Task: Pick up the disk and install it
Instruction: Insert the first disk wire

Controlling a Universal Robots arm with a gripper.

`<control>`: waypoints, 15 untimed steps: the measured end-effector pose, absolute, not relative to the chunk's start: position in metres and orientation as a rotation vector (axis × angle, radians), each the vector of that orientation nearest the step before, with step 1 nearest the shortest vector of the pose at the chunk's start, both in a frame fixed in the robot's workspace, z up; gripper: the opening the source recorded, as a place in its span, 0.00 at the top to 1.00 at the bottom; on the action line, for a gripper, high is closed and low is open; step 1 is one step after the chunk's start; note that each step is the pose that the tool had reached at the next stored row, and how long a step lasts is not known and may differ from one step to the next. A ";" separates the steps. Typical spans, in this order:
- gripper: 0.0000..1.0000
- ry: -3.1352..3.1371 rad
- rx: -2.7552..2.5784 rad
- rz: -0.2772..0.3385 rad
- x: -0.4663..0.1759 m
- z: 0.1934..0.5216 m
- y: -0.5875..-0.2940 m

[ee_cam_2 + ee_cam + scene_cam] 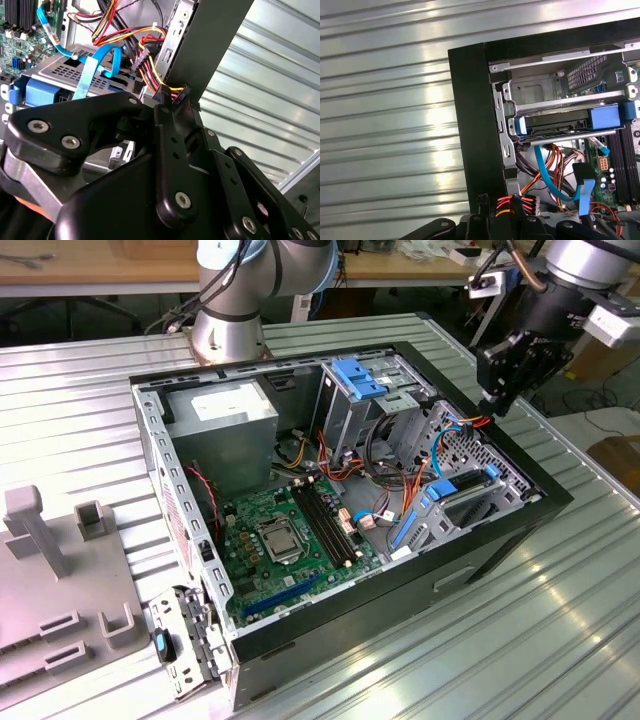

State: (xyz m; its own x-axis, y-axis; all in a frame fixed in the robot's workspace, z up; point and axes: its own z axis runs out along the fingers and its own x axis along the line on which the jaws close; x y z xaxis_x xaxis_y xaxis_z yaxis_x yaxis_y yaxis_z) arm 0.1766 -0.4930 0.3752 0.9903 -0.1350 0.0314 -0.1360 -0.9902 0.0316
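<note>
The disk (462, 487), grey with a bright blue carrier, sits in the lower drive bay of the open computer case (520, 502), at the exterior view's right. Its blue ends show in the first wrist view, disk (560, 121), and one blue end in the second wrist view, disk (42, 92). My gripper (492, 405) hovers above the case's right rim, just behind the disk. It is part open around a power connector (517, 204) with red, orange and yellow wires, power connector (176, 95). The wires rise from the case to the gripper (502, 212).
A fixed blue bracket (358, 378) tops the upper drive cage. A blue data cable (545, 175) loops beside the disk bay. The motherboard (290, 530) and power supply (225, 410) fill the case's left. A grey fixture (60, 590) lies on the ribbed metal table (560, 620).
</note>
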 end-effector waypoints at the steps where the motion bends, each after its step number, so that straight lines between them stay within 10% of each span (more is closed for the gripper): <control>1: 0.70 -0.214 3.098 0.046 0.177 0.375 -0.493; 15: 0.70 -0.367 3.068 0.043 0.183 0.369 -0.485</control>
